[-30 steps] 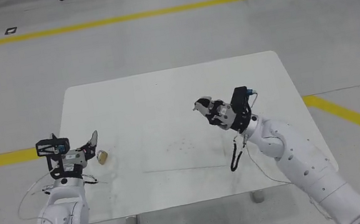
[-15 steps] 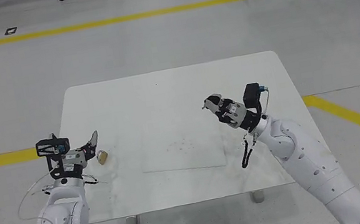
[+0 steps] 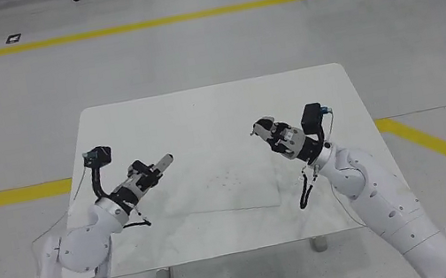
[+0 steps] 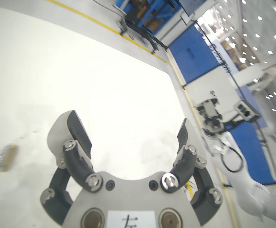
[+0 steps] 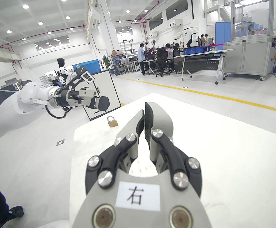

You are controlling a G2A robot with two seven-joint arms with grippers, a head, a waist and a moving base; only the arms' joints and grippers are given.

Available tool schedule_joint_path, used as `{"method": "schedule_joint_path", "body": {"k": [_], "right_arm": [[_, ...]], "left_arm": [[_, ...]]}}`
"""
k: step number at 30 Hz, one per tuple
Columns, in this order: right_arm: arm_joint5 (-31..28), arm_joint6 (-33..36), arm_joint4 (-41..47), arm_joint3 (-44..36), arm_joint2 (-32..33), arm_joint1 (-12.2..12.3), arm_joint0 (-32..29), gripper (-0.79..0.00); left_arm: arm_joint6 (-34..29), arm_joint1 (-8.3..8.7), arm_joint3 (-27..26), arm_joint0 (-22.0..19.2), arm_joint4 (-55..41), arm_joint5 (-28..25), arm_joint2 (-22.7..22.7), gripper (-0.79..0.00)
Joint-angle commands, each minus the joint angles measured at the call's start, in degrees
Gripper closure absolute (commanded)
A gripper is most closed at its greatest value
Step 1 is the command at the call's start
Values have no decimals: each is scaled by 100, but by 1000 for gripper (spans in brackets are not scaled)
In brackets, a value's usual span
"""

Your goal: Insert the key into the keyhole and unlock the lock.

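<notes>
Brass lock (image 5: 113, 123) apart from both jaws

The lock (image 5: 112, 123) is brass-yellow below and silver above; the table (image 3: 201, 116) is plain white. The left gripper (image 4: 129, 121) has black ribbed pads (image 4: 78, 129).

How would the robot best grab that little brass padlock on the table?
Probably by the brass body of the padlock, across its two narrow sides, with the open left gripper coming from above: it seems to lie flat, and that leaves the shackle and bottom end free.
</notes>
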Motion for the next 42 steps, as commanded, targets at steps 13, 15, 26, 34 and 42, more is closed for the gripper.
{"method": "schedule_joint_path", "body": {"k": [13,15,26,34,42], "right_arm": [[0,0,0,0,0,0,0,0],[0,0,0,0,0,0,0,0],[138,622,2324,915,-691,-279,533,0],[-559,1748,4541,1462,-920,-364,819,0],[-679,3170,6540,1646,-1176,-387,943,0]], "left_arm": [[-1199,33,220,-374,-1360,444,-81,-785],[-1115,27,251,-350,-1392,392,-25,-785],[-100,-81,206,-456,-1258,-591,1096,-785],[715,-160,292,-663,-1135,-870,1576,-785],[601,-126,397,-472,-1442,-931,1506,-779]]}}
